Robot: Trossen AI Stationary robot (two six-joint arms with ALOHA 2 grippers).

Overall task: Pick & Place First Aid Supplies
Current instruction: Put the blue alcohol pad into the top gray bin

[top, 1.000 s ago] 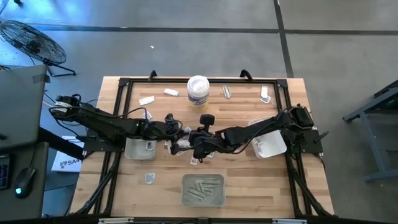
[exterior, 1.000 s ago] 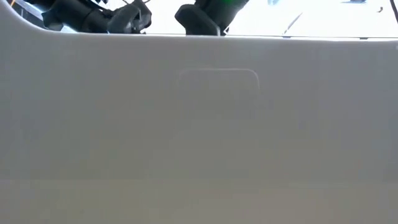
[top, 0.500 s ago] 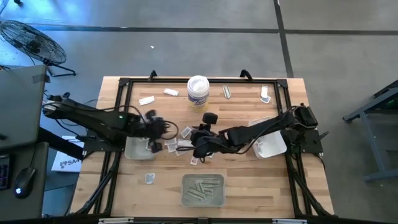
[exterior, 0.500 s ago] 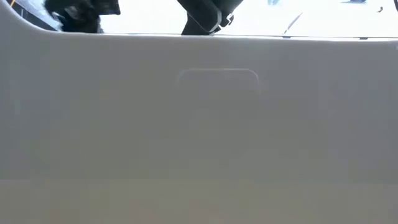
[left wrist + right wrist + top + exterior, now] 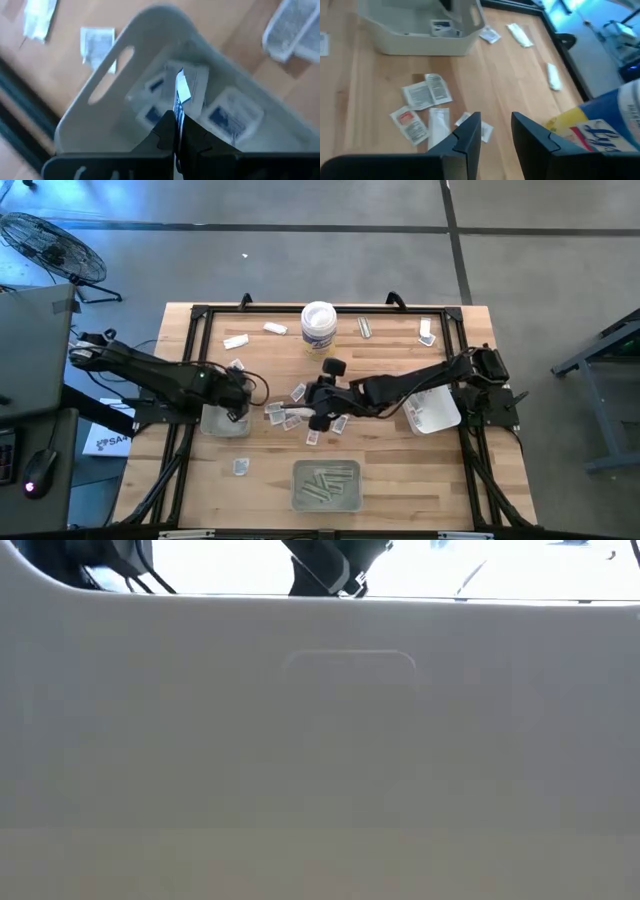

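Note:
Small white first aid packets lie loose on the wooden table's middle; they show up close as packets in the right wrist view. My left gripper hangs over the left grey tray, shut on one blue-printed packet. More blue-printed packets lie flat on that tray's floor. My right gripper stands open well above the loose packets, at the table's middle, with nothing between its fingers. The low view is blocked by a white wall. My left gripper pinches the packet's upper edge between its two fingertips, coming from above and pointing steeply down. The packet stands edge-on beyond the fingers, lifted clear above the tray's floor.
A white tub stands at the far middle. A second tray sits under the right arm, and a third with narrow strips lies near the front edge. Stray packets lie along the far edge and one at front left.
My left gripper has drawn away from the right gripper at the table's middle and gone toward the table's left edge, tipping from nearly level to steeply down. It now hangs over the left tray with its packet. My right arm has stayed over the loose packets.

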